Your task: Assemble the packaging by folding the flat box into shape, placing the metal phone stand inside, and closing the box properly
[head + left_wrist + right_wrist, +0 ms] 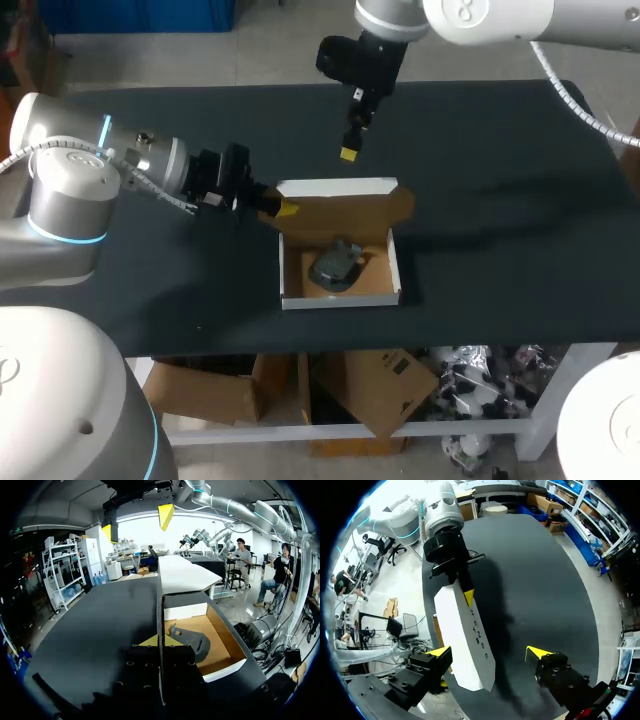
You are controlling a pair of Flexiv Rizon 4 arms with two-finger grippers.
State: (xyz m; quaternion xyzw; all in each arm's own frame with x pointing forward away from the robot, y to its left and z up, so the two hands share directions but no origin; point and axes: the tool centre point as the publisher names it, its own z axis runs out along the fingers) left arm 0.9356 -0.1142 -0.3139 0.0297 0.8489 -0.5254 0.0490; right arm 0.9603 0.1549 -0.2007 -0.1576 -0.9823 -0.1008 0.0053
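Note:
The box (pixel 340 298) stands open at the table's middle, white outside and brown inside, with its white lid (pixel 335 186) raised at the back. The grey metal phone stand (pixel 335 268) lies on the box floor. My left gripper (pixel 283 208) is shut on the left edge of the raised lid. In the left wrist view the lid, seen edge-on, runs between its yellow tips (pixel 160 641), with the stand (pixel 192 640) just beside. My right gripper (pixel 349 153) hangs open above the lid's back edge. In the right wrist view its fingers (pixel 440 651) stand wide over the lid (pixel 467 635).
The dark table (pixel 500 230) stretches bare to the right and behind the box. Its front edge (pixel 400 335) runs close to the box's front wall. My left arm (pixel 150 165) lies low across the table's left part.

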